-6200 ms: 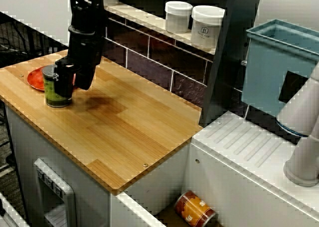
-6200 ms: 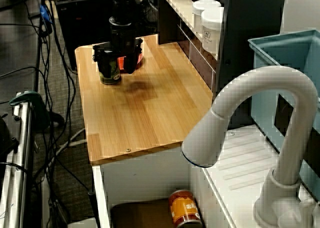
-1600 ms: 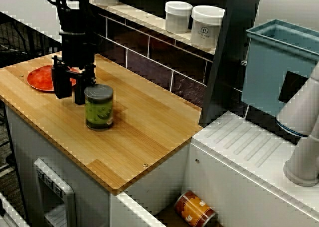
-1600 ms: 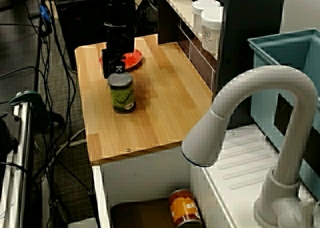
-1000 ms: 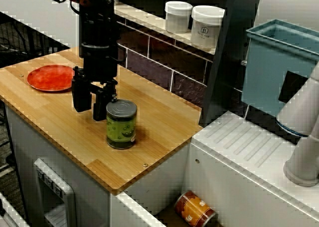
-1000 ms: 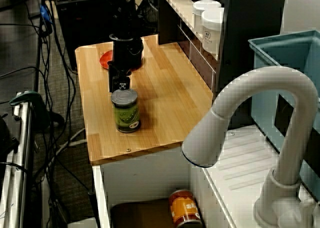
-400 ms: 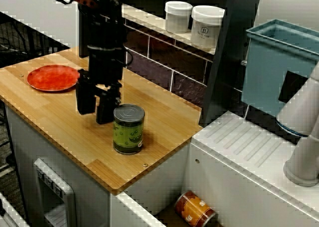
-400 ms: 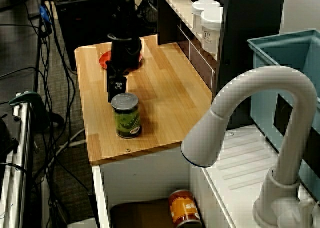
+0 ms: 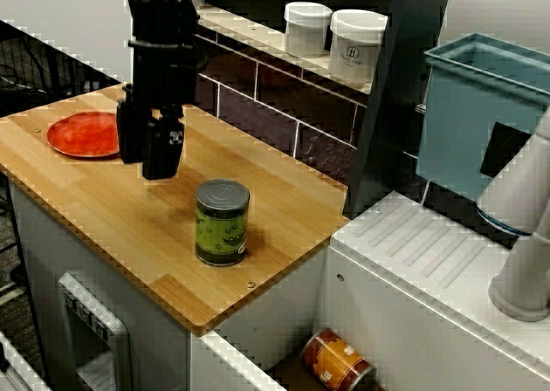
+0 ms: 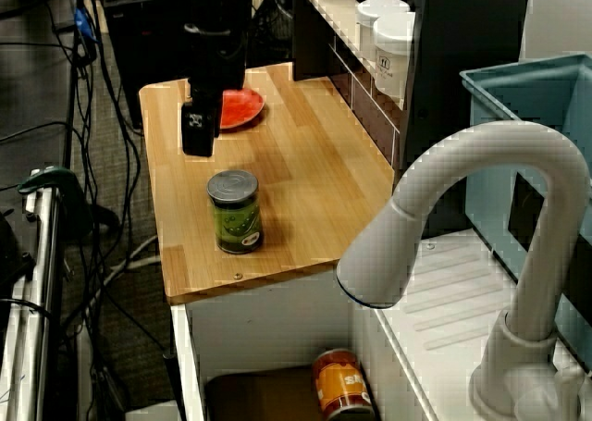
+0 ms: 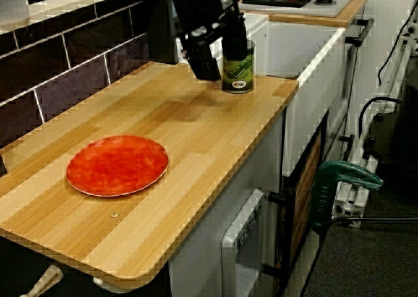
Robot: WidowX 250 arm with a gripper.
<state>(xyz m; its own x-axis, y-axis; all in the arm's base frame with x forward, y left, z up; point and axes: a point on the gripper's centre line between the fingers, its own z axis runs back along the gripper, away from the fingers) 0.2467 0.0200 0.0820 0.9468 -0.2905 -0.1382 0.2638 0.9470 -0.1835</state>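
The gripper [image 9: 146,161] hung above the counter [image 9: 103,215] with its fingers [image 9: 163,146] spread apart and nothing between them. The can [image 9: 222,223] stood upright on the wood at about 4 o'clock from it, with bare wood showing between the two in the view across the counter toward the shelf. The view past the faucet [image 10: 462,208] showed the same gap, with the can [image 10: 234,213] at 5 o'clock from the black fingers. In the view along the counter from the plate's end, one finger overlapped the can [image 11: 238,68], so that view alone could not settle whether they touched. The plate [image 9: 83,135] lay at 9 o'clock from the gripper, close by, and the jars [image 9: 308,28] sat side by side on the shelf at 1 o'clock. The step in hand read as standing clear of a can set down. The can stood near the counter's corner, with the sink [image 9: 275,318] and its orange tin [image 9: 335,361] below at 5 o'clock. A sideways brush toward 4 o'clock could therefore have tipped it over the edge. Doing this well would have meant keeping the fingers wide, travelling upward or toward 10 o'clock, and staying high enough to clear the plate's rim.
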